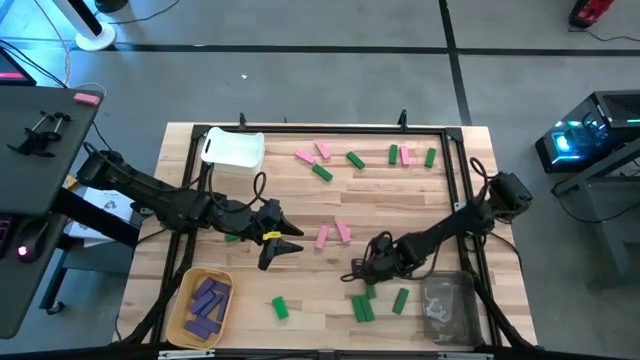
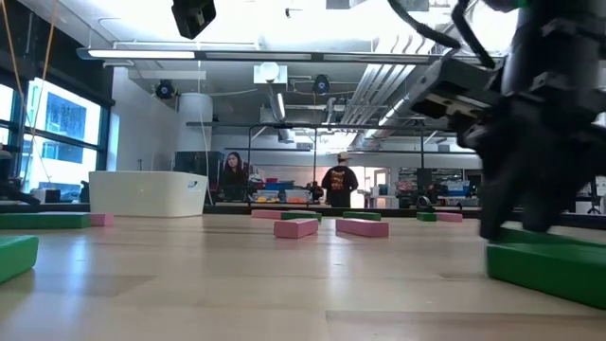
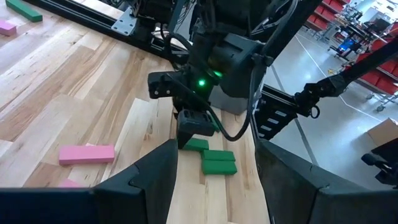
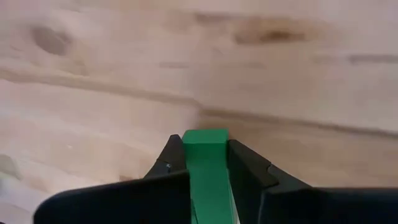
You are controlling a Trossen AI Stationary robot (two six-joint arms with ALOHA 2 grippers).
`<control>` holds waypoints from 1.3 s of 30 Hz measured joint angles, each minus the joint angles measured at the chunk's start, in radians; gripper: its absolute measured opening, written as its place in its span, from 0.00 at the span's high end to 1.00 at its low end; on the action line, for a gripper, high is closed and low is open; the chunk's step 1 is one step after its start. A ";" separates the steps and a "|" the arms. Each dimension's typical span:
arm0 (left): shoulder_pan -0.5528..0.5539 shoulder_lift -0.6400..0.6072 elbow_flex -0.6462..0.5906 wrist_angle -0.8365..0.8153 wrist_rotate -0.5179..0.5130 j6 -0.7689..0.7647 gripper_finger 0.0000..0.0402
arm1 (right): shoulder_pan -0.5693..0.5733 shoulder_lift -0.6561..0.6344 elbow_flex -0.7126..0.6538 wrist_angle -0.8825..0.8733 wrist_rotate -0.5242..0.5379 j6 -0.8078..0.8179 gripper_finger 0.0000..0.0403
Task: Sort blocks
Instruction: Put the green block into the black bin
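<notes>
Left gripper (image 1: pixel 278 243) hangs near the middle of the table (image 1: pixel 300 200) with its fingers spread and nothing between them, pointing toward the right arm. From where I stand it looks parked, though it sits close enough that a careless swing from its neighbour could clip it.

Between the two arms a pair of pink blocks (image 1: pixel 332 233) lies flat. More pink and green ones are scattered along the far edge, and purple ones already sit in the yellow bin (image 1: pixel 200 305) at the near left.

Right gripper (image 4: pixel 206 155) is down at the near right, its fingers pressed against both sides of a green block (image 4: pixel 206 163). Only the block's end shows, so I can't be sure how deep the hold goes. If the pinch is shallow, the block could twist or drop on lifting. Other green blocks (image 1: pixel 362 307) lie just beside it; a low drag could knock them out of place. The clear bin (image 1: pixel 448 305) waits near.
</notes>
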 joint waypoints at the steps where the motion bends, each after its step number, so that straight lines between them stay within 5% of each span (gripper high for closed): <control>1: 0.000 0.000 0.000 0.000 0.000 0.000 0.50 | -0.006 0.000 0.000 0.014 0.008 -0.018 0.90; 15: 0.000 0.000 0.000 0.000 0.008 -0.001 0.50 | -0.058 -0.107 0.050 0.029 0.139 -0.282 0.90; 21: 0.000 0.000 0.000 0.000 0.008 0.000 0.50 | -0.050 -0.231 0.165 -0.146 0.149 -0.446 0.90; 25: 0.000 0.000 0.000 0.001 0.008 0.000 0.50 | 0.001 -0.301 0.251 -0.309 0.057 -0.495 0.90; 33: 0.000 0.000 0.000 0.024 0.008 0.000 0.50 | 0.221 -0.331 0.377 -0.712 -0.181 -0.287 0.90; 39: 0.000 0.000 0.000 0.025 0.008 0.001 0.50 | 0.364 -0.312 0.377 -0.818 -0.172 -0.025 0.90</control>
